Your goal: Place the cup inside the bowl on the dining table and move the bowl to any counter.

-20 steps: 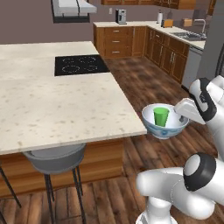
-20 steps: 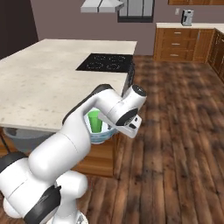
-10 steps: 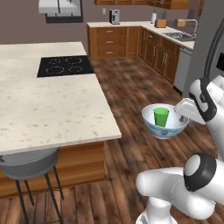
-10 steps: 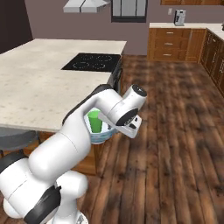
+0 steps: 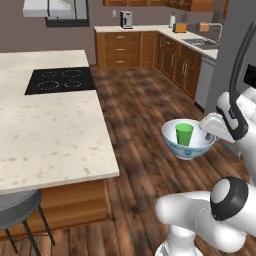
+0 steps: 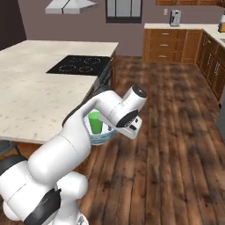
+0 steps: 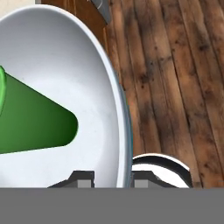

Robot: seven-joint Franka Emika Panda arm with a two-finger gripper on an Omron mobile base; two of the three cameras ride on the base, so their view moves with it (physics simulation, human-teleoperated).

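The small bright green tapered cup [image 5: 184, 134] stands upright inside the round white bowl with the pale blue patterned outside [image 5: 189, 145], right of centre in the left base view. The bowl is up in the air over the brown wooden floor [image 5: 140, 115], apart from the large beige speckled stone worktop [image 5: 45, 130] at the left.

my base on wooden floor [image 5: 145, 115] | dining table [image 5: 45, 130] at my 10 o'clock, cooktop [image 5: 60, 80] inset | counter [image 5: 200, 45] at 1 o'clock, sink inset
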